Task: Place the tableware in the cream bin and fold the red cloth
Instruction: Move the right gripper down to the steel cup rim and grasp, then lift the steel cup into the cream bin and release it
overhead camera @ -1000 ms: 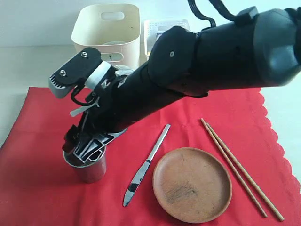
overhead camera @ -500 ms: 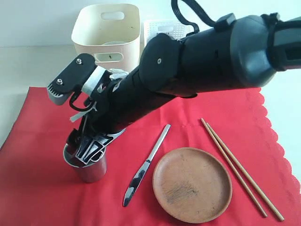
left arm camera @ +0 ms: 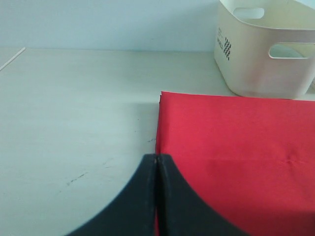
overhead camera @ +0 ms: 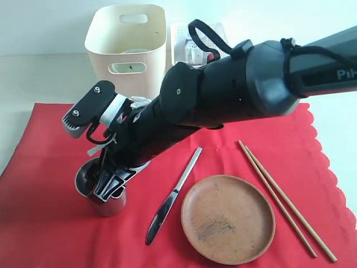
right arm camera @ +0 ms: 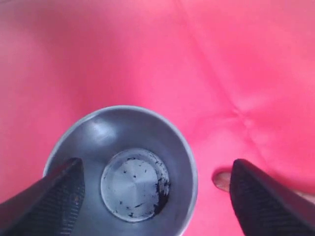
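One steel cup [right arm camera: 132, 169], below right gripper [right arm camera: 155, 196] (jaws wide apart)

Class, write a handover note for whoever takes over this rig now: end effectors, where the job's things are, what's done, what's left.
Left end effector: shut, empty, by the edge of the red cloth.
Right end effector: open over the steel cup, no grip yet.
Knife, plate, chopsticks lie on the flat cloth; cream bin stands beyond it.
Done: nothing I can confirm; bin's inside unclear.
Left: bin all four, fold cloth.
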Controlling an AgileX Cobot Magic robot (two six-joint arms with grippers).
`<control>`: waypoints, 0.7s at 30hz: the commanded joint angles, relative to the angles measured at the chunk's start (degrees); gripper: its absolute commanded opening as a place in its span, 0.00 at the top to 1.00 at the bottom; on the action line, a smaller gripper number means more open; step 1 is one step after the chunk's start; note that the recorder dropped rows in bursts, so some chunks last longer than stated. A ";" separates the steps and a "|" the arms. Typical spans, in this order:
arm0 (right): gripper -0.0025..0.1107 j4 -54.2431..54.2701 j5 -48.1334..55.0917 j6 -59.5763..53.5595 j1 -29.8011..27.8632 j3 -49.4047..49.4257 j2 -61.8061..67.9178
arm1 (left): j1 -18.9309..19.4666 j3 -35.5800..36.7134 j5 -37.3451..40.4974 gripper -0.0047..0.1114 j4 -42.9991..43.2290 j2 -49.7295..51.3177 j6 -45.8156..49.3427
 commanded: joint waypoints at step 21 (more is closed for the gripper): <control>0.56 0.23 -4.56 0.27 0.06 -0.43 3.57 | 0.12 0.15 -0.75 0.96 0.10 -0.38 0.06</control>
